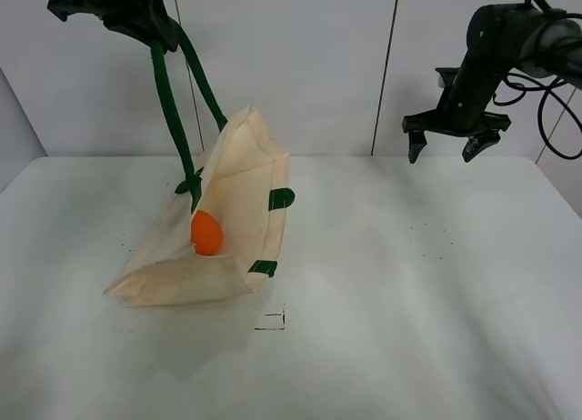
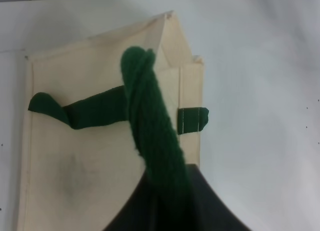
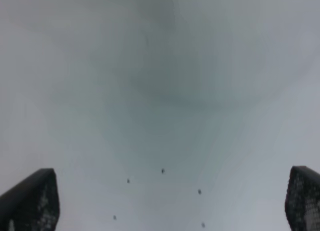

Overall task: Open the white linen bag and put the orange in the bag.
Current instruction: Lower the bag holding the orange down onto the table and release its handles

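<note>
The white linen bag (image 1: 227, 229) hangs partly lifted on the left of the table, its bottom edge resting on the surface and its mouth gaping open. My left gripper (image 1: 136, 15) is high above it, shut on a dark green strap handle (image 1: 168, 102) that runs taut down to the bag. The left wrist view shows that handle (image 2: 152, 131) twisted in the gripper, with the bag (image 2: 90, 156) below. The orange (image 1: 206, 233) lies inside the open bag. My right gripper (image 1: 456, 138) is open and empty, raised at the far right; its fingertips (image 3: 30, 201) frame bare table.
The white table (image 1: 409, 284) spreads out to the right and front of the bag. A small black square mark (image 1: 271, 320) lies on it just in front of the bag. A grey panelled wall (image 1: 346, 65) stands behind.
</note>
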Robot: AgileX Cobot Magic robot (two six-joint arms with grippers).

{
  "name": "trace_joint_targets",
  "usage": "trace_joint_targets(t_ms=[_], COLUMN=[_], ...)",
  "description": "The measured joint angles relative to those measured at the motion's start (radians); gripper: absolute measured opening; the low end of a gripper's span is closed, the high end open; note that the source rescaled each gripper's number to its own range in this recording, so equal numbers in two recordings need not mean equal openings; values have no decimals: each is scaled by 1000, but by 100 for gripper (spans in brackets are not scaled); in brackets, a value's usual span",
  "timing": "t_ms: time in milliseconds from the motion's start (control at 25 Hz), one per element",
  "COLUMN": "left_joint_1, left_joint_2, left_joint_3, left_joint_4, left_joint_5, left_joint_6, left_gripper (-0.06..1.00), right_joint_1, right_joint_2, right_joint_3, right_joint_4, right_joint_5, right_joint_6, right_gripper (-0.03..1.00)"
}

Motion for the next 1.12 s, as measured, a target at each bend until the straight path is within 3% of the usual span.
trace_joint_targets(t_ms=[200,840,1000,1120], left_joint_1=[0,0,0,0], left_joint_2=[0,0,0,0], left_joint_3=[0,0,0,0], left_joint_4=[0,0,0,0], left_joint_5=[0,0,0,0], left_joint_6=[0,1,1,1], left_gripper=[0,0,0,0], right_joint_1=[0,0,0,0], right_joint_2=[-205,-1241,-1540,-1774], right_joint_3=[237,1365,1558,1588], right_joint_4=[-9,-8,0,0], right_joint_5=[-2,-9,-89,-138], right_joint_6=[-4,-24,-33,-41], right_gripper=[100,100,100,100])
